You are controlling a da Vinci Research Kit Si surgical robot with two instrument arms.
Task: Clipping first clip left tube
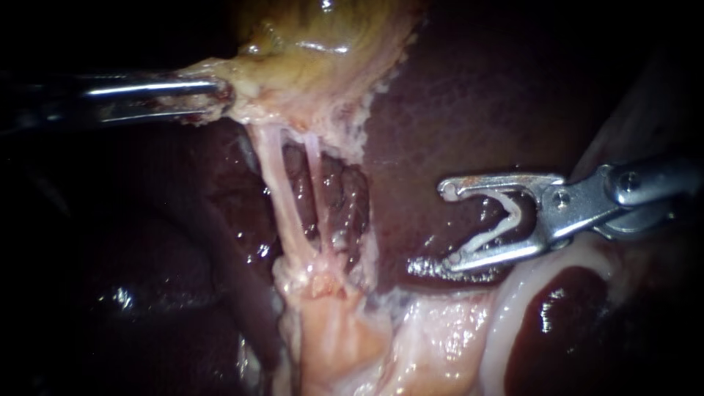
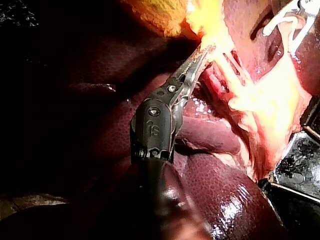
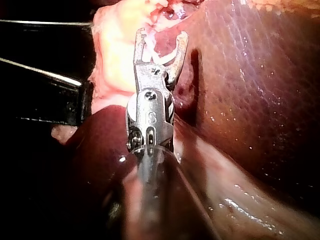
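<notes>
My left instrument (image 1: 214, 99) comes in from the left, jaws shut on the pale lower edge of the yellowish gallbladder (image 1: 323, 44), holding it up; the left wrist view shows the same grip (image 2: 204, 51). Two thin pale tubes run down from there: the left tube (image 1: 282, 198) and the thinner right tube (image 1: 315, 176). My right instrument (image 1: 446, 224) sits over the liver (image 1: 469, 103), well right of both tubes. Its jaws stand wide apart with a white clip (image 1: 506, 220) seated between them, also visible in the right wrist view (image 3: 162, 56). The clip touches neither tube.
Pale fatty tissue (image 1: 345, 330) gathers where the tubes end below. A whitish curved fold (image 1: 513, 308) lies under the right instrument. Dark liver lobes (image 1: 147, 257) fill the left. A black hard-edged object (image 3: 45, 90) lies beside the tissue in the right wrist view.
</notes>
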